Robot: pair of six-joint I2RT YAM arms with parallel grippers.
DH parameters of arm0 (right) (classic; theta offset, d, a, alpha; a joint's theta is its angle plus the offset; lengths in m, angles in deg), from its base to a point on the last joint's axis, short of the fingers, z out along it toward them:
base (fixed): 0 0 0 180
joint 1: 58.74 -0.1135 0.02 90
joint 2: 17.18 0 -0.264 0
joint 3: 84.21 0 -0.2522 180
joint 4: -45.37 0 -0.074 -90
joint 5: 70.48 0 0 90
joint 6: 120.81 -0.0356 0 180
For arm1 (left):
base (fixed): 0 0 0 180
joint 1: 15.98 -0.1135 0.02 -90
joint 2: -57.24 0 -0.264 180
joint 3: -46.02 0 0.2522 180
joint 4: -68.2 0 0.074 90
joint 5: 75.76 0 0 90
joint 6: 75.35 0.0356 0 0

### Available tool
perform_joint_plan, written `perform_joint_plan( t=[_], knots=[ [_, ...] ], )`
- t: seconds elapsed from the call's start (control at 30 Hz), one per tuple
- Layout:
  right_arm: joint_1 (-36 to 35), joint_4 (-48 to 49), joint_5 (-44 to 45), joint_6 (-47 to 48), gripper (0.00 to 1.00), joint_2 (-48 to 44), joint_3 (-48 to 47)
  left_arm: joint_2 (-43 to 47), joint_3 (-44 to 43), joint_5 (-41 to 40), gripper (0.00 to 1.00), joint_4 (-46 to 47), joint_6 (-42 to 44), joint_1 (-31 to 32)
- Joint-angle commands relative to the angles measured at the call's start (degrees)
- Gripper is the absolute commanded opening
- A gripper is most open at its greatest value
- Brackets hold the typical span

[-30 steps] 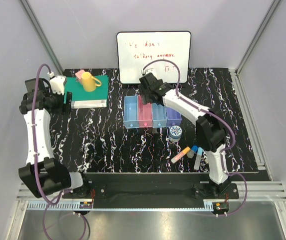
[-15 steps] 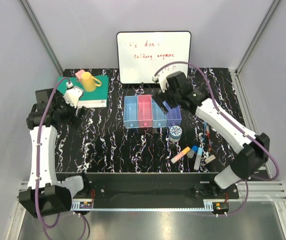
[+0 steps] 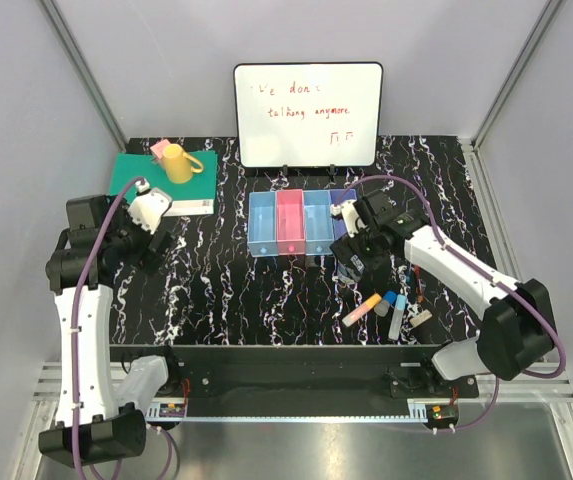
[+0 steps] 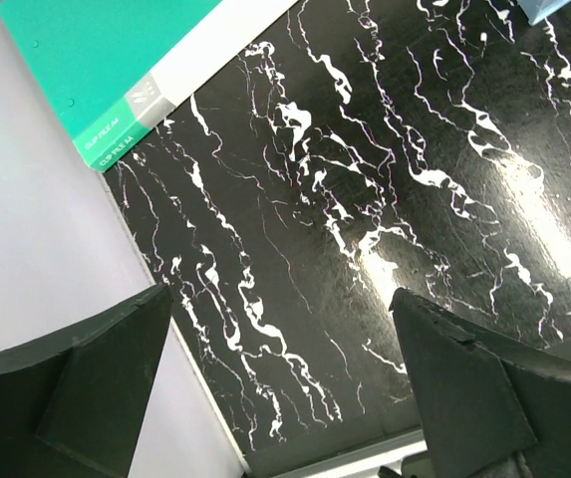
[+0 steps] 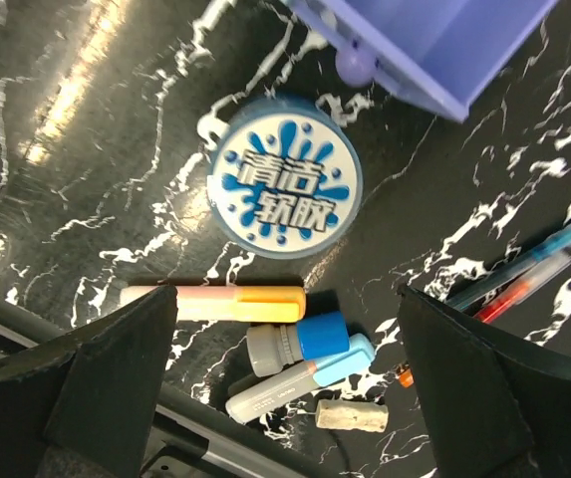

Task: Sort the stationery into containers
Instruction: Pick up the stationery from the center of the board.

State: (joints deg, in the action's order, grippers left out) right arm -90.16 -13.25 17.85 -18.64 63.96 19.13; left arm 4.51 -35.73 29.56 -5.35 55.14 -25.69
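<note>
Over on the left, my left gripper [image 3: 158, 232] hangs above bare marbled tabletop [image 4: 385, 179], jaws apart and empty, just off the corner of the green book [image 4: 96, 60]; it has no part in the step at hand. Mid-table sits the row of containers [image 3: 304, 222], blue, pink-red, blue and purple, with nothing I can make out inside them from above. Just right of them, my right gripper [image 5: 285, 329] hovers with jaws spread wide and empty over the stationery: the round blue-white tub [image 5: 285, 176] just in front of the purple bin [image 5: 434, 40], then the orange-pink marker [image 5: 215, 302], two blue-capped markers [image 5: 300, 344], the tan block [image 5: 352, 415] and thin pens [image 5: 524, 274] off to the right. I judge I am picking a first target. Next I need to descend and centre on one item, likely the tub or the orange-pink marker, before closing.
</note>
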Motion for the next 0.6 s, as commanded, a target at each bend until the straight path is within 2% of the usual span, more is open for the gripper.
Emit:
perform_joint_plan(
  t=[0.0, 0.27, 0.57],
  knots=[
    [1.4, 2.8, -3.9, -0.7, 1.0, -1.4, 1.7, 0.6, -0.9, -1.2, 0.99, -0.4, 0.5, 0.4],
    [1.4, 4.9, -9.9, -0.6, 1.0, 2.5, 0.4, -3.1, -2.3, -1.0, 0.99, -0.2, -0.6, 0.8],
    [2.1, 8.9, -4.8, 0.3, 1.0, 6.2, 0.1, -3.4, -2.2, 0.2, 0.99, 0.5, -1.3, 0.8]
  ],
)
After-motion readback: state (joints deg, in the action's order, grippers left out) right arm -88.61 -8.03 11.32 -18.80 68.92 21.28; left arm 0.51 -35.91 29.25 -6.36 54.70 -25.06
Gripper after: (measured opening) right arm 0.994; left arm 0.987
